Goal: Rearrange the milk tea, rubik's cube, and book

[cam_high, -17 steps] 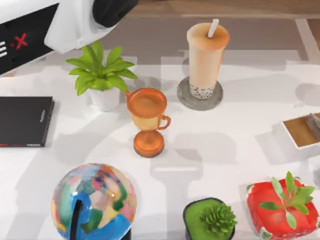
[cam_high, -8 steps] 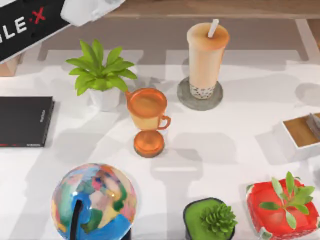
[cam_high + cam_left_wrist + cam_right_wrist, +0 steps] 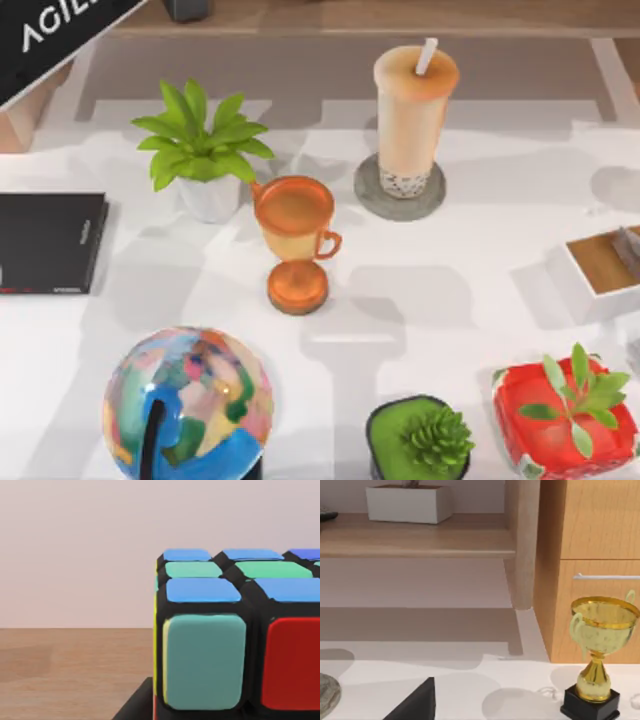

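The milk tea (image 3: 413,115), a tall clear cup with a white straw and dark pearls, stands upright on a grey coaster (image 3: 372,203) at the back centre of the table. The rubik's cube (image 3: 235,635) looms very close in the left wrist view, over a wooden surface, with blue, green, teal and red tiles facing me. A dark edge of my left gripper (image 3: 132,707) shows just below it. My left arm (image 3: 60,28) crosses the back left corner. A dark part of my right gripper (image 3: 415,705) shows low in the right wrist view. The book lies at the left edge of the top view.
An orange trophy cup (image 3: 293,240) stands mid-table, beside a leafy plant (image 3: 200,150). A black slab (image 3: 50,242) lies left, a globe (image 3: 187,400) front left. Green pot (image 3: 420,440), red pot (image 3: 565,415), white tray (image 3: 580,280) sit right. A gold trophy (image 3: 600,650) fronts a wooden cabinet (image 3: 590,525).
My left arm has drawn back up and to the left, leaving only its black forearm in the top view's corner. Nothing on the table has moved.
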